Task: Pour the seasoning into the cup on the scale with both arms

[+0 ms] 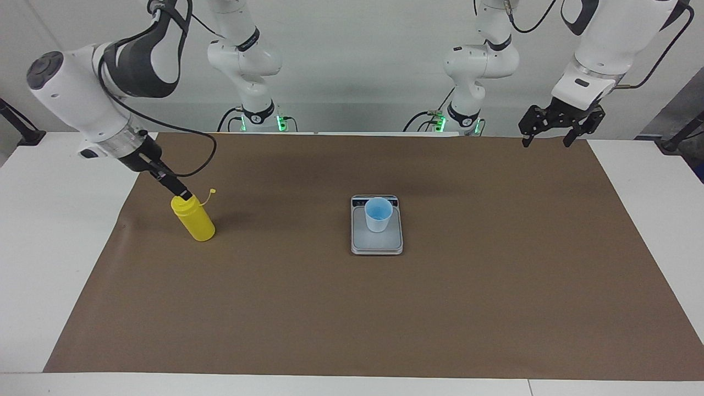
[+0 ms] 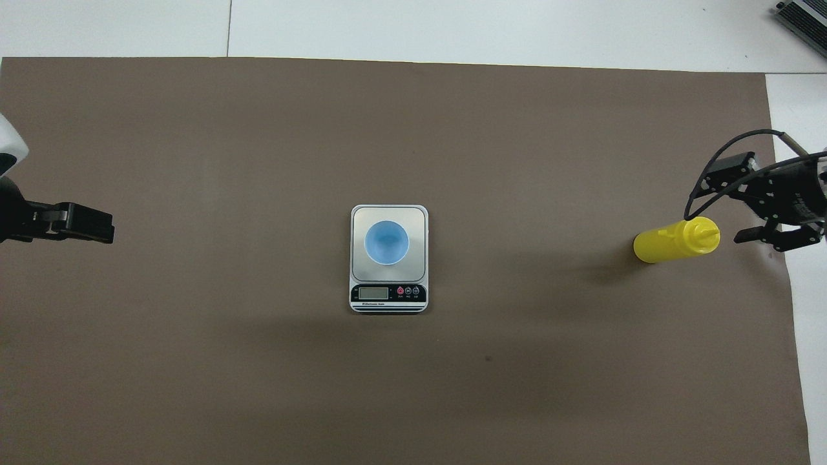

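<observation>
The yellow seasoning bottle [image 1: 193,220] [image 2: 675,240] stands upright toward the right arm's end of the table, its small cap [image 1: 211,192] hanging off on a tether. My right gripper [image 1: 175,187] [image 2: 727,206] is open and tilts down just over the bottle's top, with nothing between its fingers. The light blue cup [image 1: 378,214] [image 2: 386,242] stands on the silver-grey scale [image 1: 377,246] [image 2: 420,216] at mid-table. My left gripper [image 1: 546,142] [image 2: 103,227] waits open in the air over the left arm's end of the table.
A brown mat [image 1: 352,308] covers most of the white table [image 1: 49,231]. A grey device [image 2: 804,19] lies at the table's corner farthest from the robots. The scale's display [image 2: 375,293] faces the robots.
</observation>
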You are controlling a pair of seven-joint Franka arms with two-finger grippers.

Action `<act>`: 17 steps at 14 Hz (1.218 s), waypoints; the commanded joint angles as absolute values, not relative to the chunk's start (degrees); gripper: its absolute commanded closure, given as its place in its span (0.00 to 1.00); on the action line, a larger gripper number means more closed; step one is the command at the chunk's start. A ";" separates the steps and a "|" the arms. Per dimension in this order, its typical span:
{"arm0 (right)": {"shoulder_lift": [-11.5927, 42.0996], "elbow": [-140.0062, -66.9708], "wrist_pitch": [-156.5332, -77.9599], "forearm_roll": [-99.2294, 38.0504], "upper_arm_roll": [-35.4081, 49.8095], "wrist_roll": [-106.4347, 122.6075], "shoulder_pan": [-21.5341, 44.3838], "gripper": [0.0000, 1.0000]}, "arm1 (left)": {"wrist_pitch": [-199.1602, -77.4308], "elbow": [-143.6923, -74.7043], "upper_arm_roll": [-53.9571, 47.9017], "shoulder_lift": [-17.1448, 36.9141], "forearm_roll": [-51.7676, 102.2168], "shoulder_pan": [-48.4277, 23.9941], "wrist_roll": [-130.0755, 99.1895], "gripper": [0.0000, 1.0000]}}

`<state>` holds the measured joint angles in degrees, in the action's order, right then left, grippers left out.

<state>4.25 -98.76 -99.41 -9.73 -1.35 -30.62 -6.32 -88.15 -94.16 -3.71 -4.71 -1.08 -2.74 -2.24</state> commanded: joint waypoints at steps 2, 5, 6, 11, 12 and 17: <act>1.24 -99.67 -99.23 -6.77 -1.23 -26.12 -1.68 0.00 | -87.89 -95.36 -4.22 -6.15 -1.14 -2.11 -2.81 0.00; 0.70 -96.78 -99.06 -6.77 -1.14 -25.31 1.83 0.00 | -87.80 -95.36 -4.22 -6.15 -1.14 -2.02 -2.81 0.00; 0.62 -95.72 -98.27 -6.59 -1.06 -25.40 2.80 0.00 | -87.80 -95.36 -4.22 -6.15 -1.14 -2.02 -2.81 0.00; -1.14 -93.44 -94.92 -3.96 -0.35 -25.23 6.59 0.00 | -87.80 -95.36 -4.22 -6.15 -1.14 -2.02 -2.81 0.00; -1.06 -91.86 -93.88 -2.91 0.08 -25.05 6.59 0.00 | -87.80 -95.36 -4.22 -6.15 -1.14 -2.02 -2.81 0.00; 0.18 -87.45 -87.37 -1.76 1.23 -23.12 6.59 0.00 | -87.80 -95.36 -4.22 -6.15 -1.14 -2.02 -2.81 0.00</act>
<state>-0.92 -89.03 -89.34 -2.95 0.65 -25.55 7.10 -88.15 -94.16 -3.71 -4.71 -1.08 -2.74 -2.24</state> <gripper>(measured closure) 0.000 0.000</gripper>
